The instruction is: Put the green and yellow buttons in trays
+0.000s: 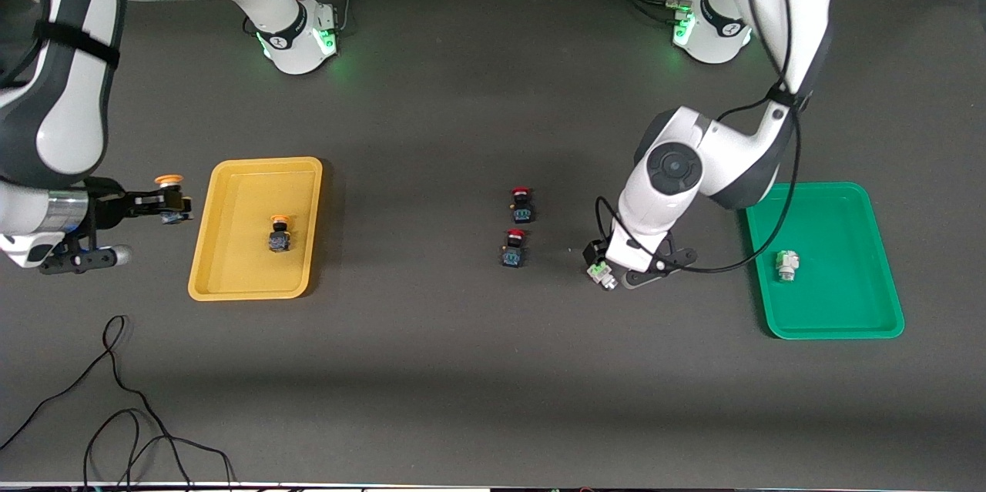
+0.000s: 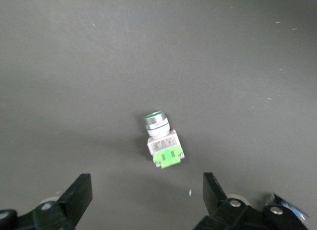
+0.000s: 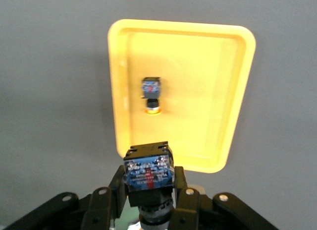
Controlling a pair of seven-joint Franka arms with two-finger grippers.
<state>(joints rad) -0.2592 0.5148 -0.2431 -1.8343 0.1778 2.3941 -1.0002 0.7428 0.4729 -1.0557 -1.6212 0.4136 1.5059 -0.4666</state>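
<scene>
Dark grey matte worktop [image 1: 462, 369], black cables [image 1: 115, 415] along its front-camera edge. Right gripper [image 3: 148, 200] pinches an orange-capped black-blue push-button [image 3: 148, 171] up in the air beside the shallow yellow plastic tray's [image 1: 202, 261] rim; left gripper [image 2: 147, 200] spread over a pale green white-bodied push-button [image 2: 161, 140] lying near the shallow green plastic tray [image 1: 886, 307].

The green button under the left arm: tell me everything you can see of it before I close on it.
The green button lies on its side on the dark table mat, between the red-capped switches and the green tray. It has a pale green cap in a silvery ring, a white body that looks plastic, and a bright green base block. Nothing touches it but the mat. The left end effector is directly over it, fingers open, one on either side.
</scene>
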